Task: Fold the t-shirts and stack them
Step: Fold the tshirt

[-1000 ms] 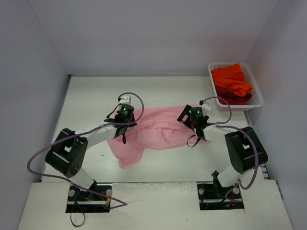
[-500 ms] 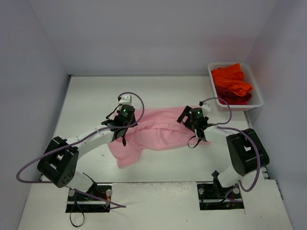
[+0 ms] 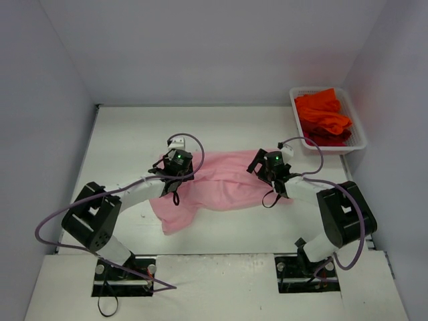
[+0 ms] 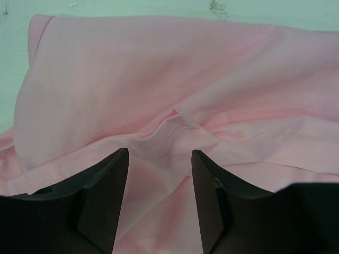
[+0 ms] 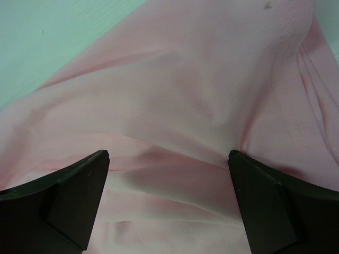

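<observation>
left wrist: hand (image 4: 159, 152) parted above pink t-shirt (image 4: 159, 74) hem

The white counter (image 3: 134, 134) carried a pink shirt (image 3: 221, 180), which lay crumpled and spread across its middle, with one part trailing toward the near left. At the far right corner sat a white mesh basket (image 3: 358, 137) holding orange-red shirts (image 3: 324, 117), well apart from the pink shirt.
</observation>
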You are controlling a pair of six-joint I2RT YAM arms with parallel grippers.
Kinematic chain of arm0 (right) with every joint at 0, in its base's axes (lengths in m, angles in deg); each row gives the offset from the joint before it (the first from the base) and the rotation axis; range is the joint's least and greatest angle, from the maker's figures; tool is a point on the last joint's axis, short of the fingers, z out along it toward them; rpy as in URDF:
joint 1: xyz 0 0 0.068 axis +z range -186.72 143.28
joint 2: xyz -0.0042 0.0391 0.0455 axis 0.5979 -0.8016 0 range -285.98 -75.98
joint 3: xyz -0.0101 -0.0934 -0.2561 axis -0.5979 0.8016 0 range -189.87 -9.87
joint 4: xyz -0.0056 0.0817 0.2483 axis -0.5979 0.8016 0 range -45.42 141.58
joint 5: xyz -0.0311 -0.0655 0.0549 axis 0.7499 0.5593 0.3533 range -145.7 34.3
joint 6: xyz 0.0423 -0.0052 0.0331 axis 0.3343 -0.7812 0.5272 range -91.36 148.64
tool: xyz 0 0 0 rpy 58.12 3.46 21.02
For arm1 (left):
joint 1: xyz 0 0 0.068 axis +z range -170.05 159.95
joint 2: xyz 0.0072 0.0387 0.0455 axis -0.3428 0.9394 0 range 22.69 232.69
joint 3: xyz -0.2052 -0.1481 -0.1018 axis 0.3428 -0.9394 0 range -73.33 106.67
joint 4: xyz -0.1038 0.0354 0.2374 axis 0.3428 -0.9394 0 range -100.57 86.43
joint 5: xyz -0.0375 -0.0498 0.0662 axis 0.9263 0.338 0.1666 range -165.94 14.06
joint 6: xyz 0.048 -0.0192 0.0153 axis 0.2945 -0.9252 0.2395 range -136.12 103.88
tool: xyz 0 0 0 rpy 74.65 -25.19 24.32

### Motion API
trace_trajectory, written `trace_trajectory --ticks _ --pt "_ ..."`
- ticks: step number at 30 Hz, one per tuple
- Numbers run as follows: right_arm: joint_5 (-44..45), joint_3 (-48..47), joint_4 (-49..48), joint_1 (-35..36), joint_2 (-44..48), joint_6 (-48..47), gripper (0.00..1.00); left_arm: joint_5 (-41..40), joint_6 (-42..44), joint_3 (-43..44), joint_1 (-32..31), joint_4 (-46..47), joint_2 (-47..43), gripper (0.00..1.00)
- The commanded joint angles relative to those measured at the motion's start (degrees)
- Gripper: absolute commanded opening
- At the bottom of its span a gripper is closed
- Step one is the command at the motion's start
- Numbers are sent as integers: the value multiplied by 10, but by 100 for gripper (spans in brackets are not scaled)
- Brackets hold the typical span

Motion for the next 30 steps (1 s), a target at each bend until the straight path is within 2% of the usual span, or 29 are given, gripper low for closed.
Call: trace_trajectory --ticks 1,5,7,12,21,30 --pt "4 9 34 3 9 8 93 -23 2 32 2 16 -4 47" --pt "5 8 34 3 8 7 93 -20 2 31 12 21 5 47" --pt "4 7 34 3 6 7 93 -18 3 28 13 23 1 43" --pt "2 6 34 3 2 10 93 -16 8 20 13 32 -3 25" --pt "5 8 37 4 8 7 93 -7 5 15 13 42 6 2" --pt "0 8 37 3 7 10 93 -16 -2 9 9 14 -34 0"
